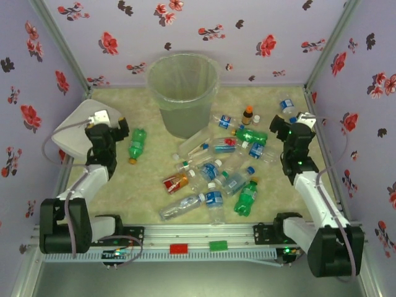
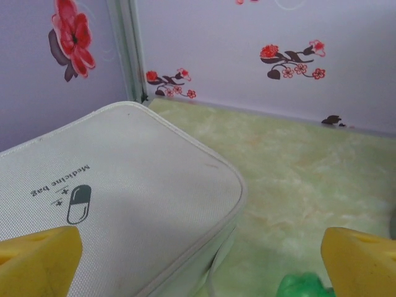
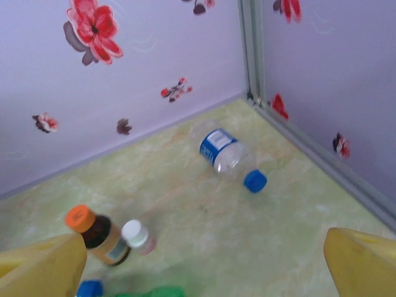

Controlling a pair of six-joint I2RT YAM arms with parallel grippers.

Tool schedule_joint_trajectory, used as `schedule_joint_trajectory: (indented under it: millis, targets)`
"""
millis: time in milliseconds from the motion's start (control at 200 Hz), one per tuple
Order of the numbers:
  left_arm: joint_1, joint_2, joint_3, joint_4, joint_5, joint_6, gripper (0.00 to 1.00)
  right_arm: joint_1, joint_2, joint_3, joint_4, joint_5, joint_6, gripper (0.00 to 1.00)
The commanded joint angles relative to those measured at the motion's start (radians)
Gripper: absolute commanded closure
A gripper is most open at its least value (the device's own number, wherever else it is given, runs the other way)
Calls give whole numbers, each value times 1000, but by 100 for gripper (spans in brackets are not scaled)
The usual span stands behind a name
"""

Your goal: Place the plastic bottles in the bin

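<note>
A: Left gripper (image 1: 116, 125) state?

B: Jaws spread wide, nothing between them, touching nothing. In its wrist view the left gripper (image 2: 199, 263) hangs over the rounded corner of the white case (image 2: 124, 185). A green bottle (image 2: 300, 286) peeks in low, nearer the right-hand finger.

A: Right gripper (image 1: 301, 122)?

B: Same: fully released, empty. From the wrist the right gripper (image 3: 204, 266) looks at the far right corner. A clear bottle (image 3: 226, 154), blue label and blue cap, lies there on its side, apart from both walls. The orange-capped vial (image 3: 99, 235) stands near the left-hand finger.

A: Where are the bottles (image 1: 213, 167)?

B: Most lie heaped on the table (image 1: 142, 192), centre to right, between the two arms. In the top view the green bottle (image 1: 137, 143) lies alone, just right of the left gripper. The clear bottle (image 1: 286, 105) sits by the far right corner, just beyond the right gripper. The vial (image 1: 247, 114) stands at the heap's far edge.

A: The bin (image 1: 185, 114)?

B: Upright against the far wall, left of centre, liner folded over the rim. I see no bottle inside. The heap's nearest bottles lie close to its base.

A: Room to move?

B: Bare table between the left arm and the heap, and left of the bin. The case (image 1: 74, 133) fills the left edge beside the left arm. The right arm has the side wall close on its right.
</note>
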Motion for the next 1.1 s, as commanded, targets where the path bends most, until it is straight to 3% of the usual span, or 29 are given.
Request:
schedule_joint_trajectory:
  millis: [0,100,185,420,480,725,970,1095]
  targets:
    - [-5,5,168,-359,-30,-188,0,7,-38,86,-327,-70,133,1]
    - [-5,33,284,-574,-60,-382,0,7,-38,159,-487,-125,173,1]
    - [-11,30,313,-658,10,-433,0,8,-18,216,-620,-191,189,1]
    - [-109,-117,137,-488,303,-496,0,47,60,264,-853,-381,225,1]
    - [-153,-147,97,-441,317,-541,0,100,71,248,-875,-390,257,1]
    - [-311,-133,56,-339,313,-594,0,396,59,157,-1027,-234,500,4]
    - [-369,-19,63,-242,310,-617,0,625,-38,41,-1063,-155,752,13]
    - [-377,-3,67,-207,302,-617,0,696,-53,-32,-961,-187,810,17]
